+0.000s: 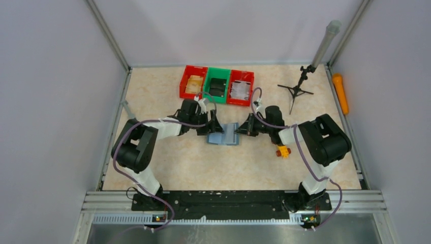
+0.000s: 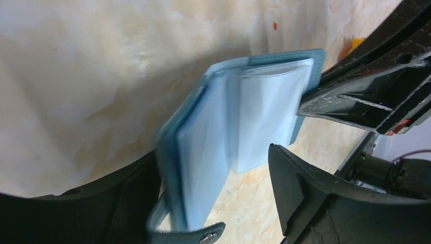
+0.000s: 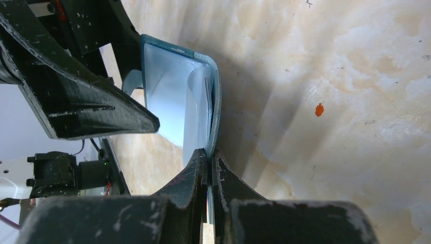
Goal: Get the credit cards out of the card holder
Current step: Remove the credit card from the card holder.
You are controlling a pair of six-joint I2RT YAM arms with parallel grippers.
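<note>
The card holder [image 1: 226,134] lies open on the table between the two arms, teal outside and pale blue inside. My right gripper [image 3: 209,158] is shut on the edge of its far cover [image 3: 178,99], pinching it thinly. My left gripper [image 2: 211,165] stands open, and the near half of the card holder [image 2: 203,147] stands on edge between its fingers, close to the left finger [image 2: 76,213]. The strap with its snap [image 2: 206,236] hangs loose. The pale leaves fan apart and look blurred. No credit cards show in any view.
Two red bins [image 1: 193,81] [image 1: 240,87] and a green bin [image 1: 217,85] stand in a row behind the arms. A yellow-orange toy block [image 1: 283,151] lies by the right arm. A black tripod stand [image 1: 296,90] and an orange cylinder [image 1: 340,93] sit at the back right.
</note>
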